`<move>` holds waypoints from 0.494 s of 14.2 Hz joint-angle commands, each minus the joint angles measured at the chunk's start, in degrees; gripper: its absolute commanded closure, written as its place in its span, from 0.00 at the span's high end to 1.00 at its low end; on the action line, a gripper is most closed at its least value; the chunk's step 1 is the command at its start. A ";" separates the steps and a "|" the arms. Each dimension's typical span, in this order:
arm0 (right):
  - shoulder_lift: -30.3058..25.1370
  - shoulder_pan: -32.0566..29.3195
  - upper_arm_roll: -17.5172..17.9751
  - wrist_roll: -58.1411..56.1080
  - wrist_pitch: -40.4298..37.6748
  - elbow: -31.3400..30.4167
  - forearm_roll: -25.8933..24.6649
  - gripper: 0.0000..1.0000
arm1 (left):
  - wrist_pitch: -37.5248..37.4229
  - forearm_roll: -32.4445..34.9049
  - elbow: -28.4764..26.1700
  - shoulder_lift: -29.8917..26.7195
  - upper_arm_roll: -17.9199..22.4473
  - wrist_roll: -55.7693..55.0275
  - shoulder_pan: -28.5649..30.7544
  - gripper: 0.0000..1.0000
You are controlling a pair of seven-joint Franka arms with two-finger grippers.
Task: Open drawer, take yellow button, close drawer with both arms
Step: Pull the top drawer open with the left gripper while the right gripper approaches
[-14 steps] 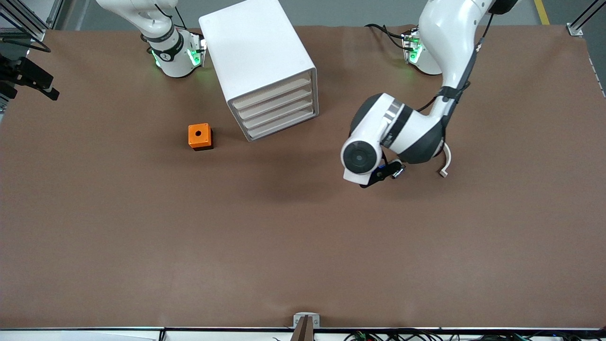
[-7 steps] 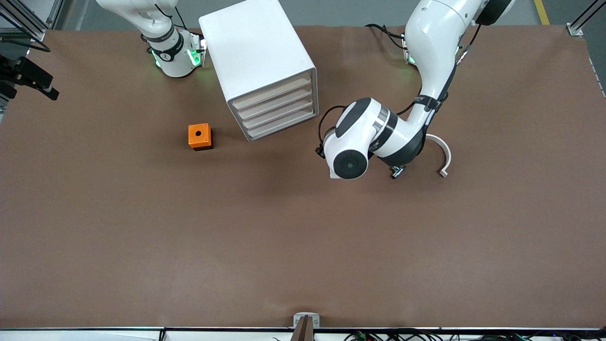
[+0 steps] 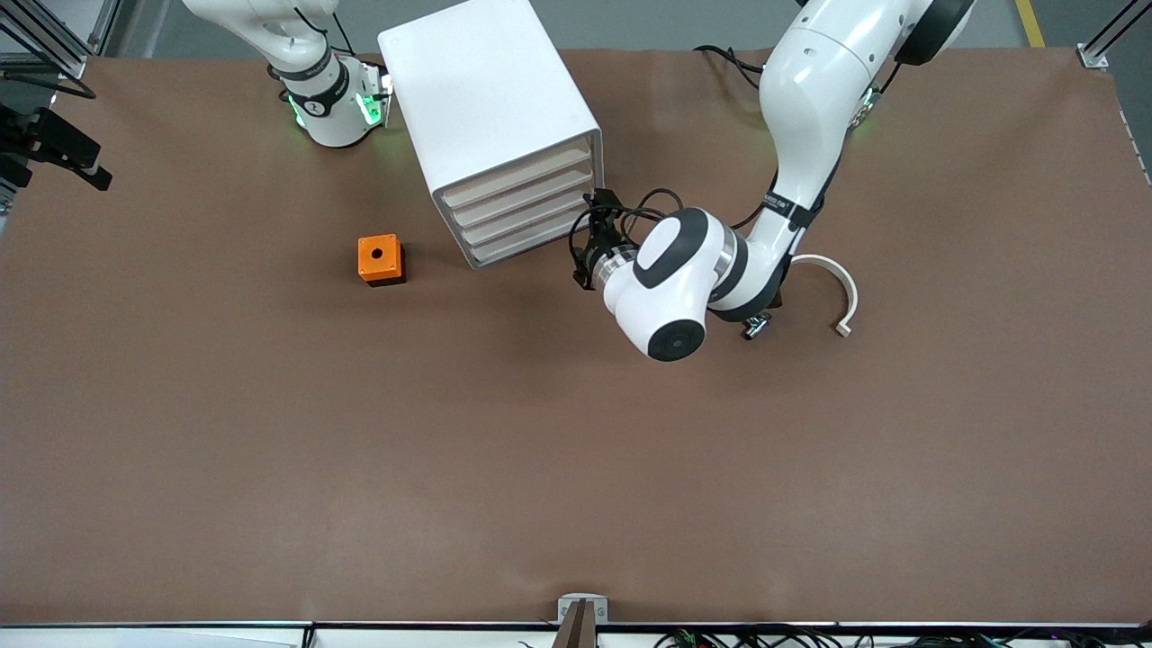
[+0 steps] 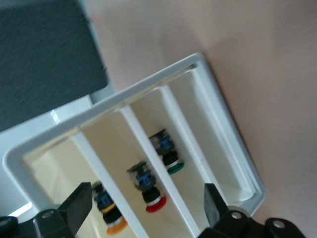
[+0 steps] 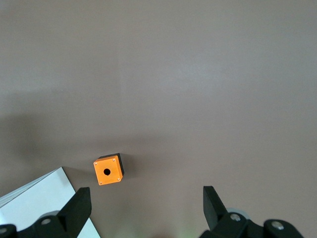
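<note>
The white cabinet [image 3: 490, 99] stands near the robots' bases with all four drawers pushed in. The drawer [image 3: 517, 173] is the uppermost one. In the left wrist view the button [image 4: 111, 220], orange-capped, shows through the front of that drawer [image 4: 44, 168]. My left gripper [image 3: 587, 236] hangs open just in front of the drawer fronts, facing them, nothing between its fingers [image 4: 79, 208]. My right gripper [image 5: 146, 191] is open and empty, high over the table, and its arm waits. It is at the left edge of the front view.
An orange cube box [image 3: 380, 258] with a hole sits beside the cabinet toward the right arm's end. A white curved piece [image 3: 837, 283] and a small metal part [image 3: 754, 328] lie by the left arm. Red-capped [image 4: 148, 193] and green-capped [image 4: 169, 156] buttons lie in lower drawers.
The left arm has swung from over the bare table toward the cabinet, turning its gripper to face the drawer fronts. The right arm and the objects have not moved.
</note>
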 commanded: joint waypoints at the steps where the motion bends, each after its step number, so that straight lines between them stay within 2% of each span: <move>1: -0.64 0.19 -0.12 -0.38 -0.12 -0.14 0.08 1.00 | -3.62 -5.17 1.38 2.19 -0.06 -5.85 0.17 0.99; 2: -0.64 0.19 -0.12 -0.38 -0.04 -0.14 0.07 1.00 | -4.41 -5.88 1.12 2.45 -0.15 -7.61 0.08 0.97; 7: 0.93 0.11 -0.12 -0.29 -0.12 1.70 0.07 1.00 | -10.21 -9.22 -0.81 3.77 -1.02 -11.22 0.08 0.65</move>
